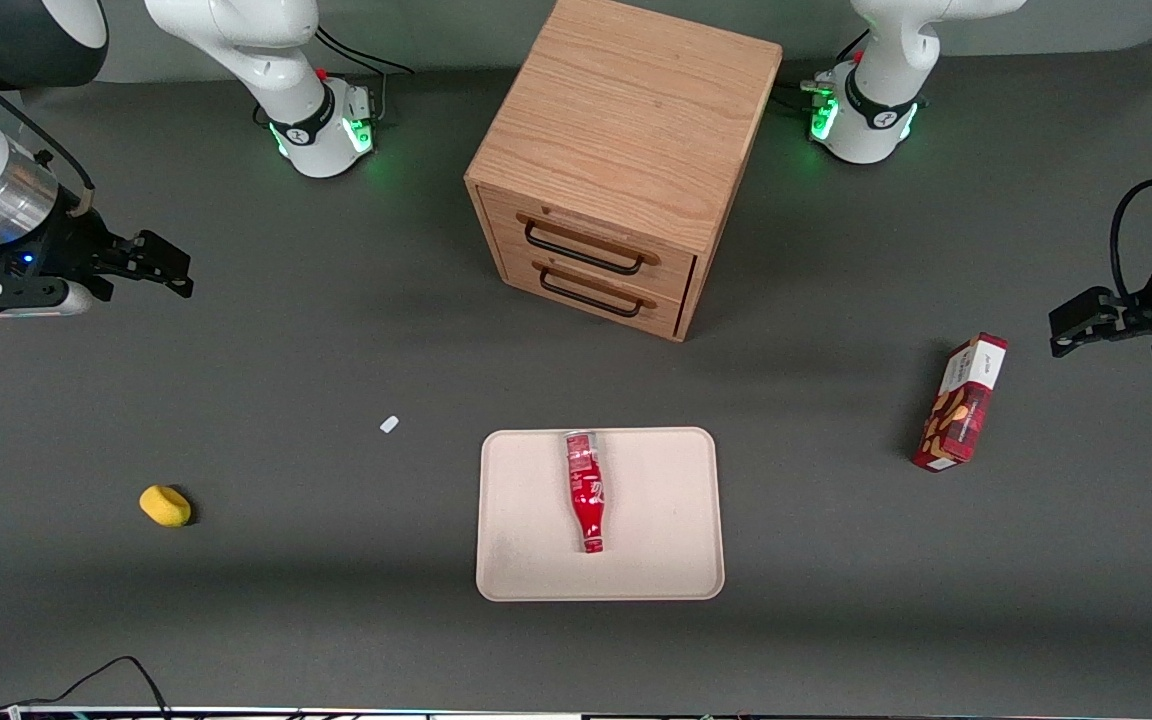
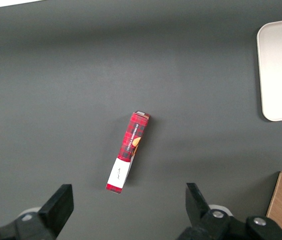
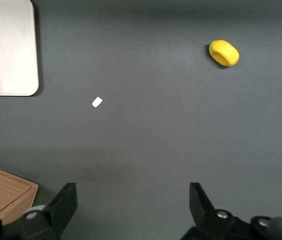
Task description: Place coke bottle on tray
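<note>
1. The coke bottle (image 1: 586, 489) lies flat on its side on the tray (image 1: 666, 560), roughly along the tray's middle, with its silvery base pointing toward the wooden drawer cabinet (image 1: 616, 170) and its red cap toward the front camera.
2. The gripper (image 1: 151, 262) hangs above bare table at the working arm's end, well apart from the tray; its fingers (image 3: 66, 202) stand apart with nothing between them.
3. Judged from this, the placing looks done.
4. The bottle looks small, light and stiff, with a smooth, likely slippery skin; being round, it could roll if nudged.
5. If regrasped, the best hold seems across the wider labelled body, not the narrow neck.
6. A yellow lump (image 1: 165, 505) and a small white scrap (image 1: 389, 424) lie on the table nearer the working arm.
</note>
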{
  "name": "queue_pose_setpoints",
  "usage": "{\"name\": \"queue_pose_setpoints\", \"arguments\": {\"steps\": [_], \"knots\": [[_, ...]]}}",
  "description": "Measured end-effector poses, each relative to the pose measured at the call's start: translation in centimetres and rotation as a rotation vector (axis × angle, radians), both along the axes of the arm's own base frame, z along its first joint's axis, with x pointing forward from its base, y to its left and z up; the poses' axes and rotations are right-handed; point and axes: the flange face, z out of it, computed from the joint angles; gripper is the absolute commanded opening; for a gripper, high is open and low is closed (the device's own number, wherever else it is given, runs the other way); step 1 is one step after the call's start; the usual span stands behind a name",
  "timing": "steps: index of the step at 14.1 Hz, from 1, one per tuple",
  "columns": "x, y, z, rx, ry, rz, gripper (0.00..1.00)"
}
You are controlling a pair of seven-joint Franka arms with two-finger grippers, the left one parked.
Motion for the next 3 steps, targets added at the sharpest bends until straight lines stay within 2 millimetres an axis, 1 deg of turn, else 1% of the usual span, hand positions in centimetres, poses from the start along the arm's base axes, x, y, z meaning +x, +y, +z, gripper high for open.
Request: {"name": "queue_pose_setpoints", "arguments": {"steps": [3], "knots": [[0.05, -0.23, 0.12, 0.002, -0.004, -0.058, 1.0]]}}
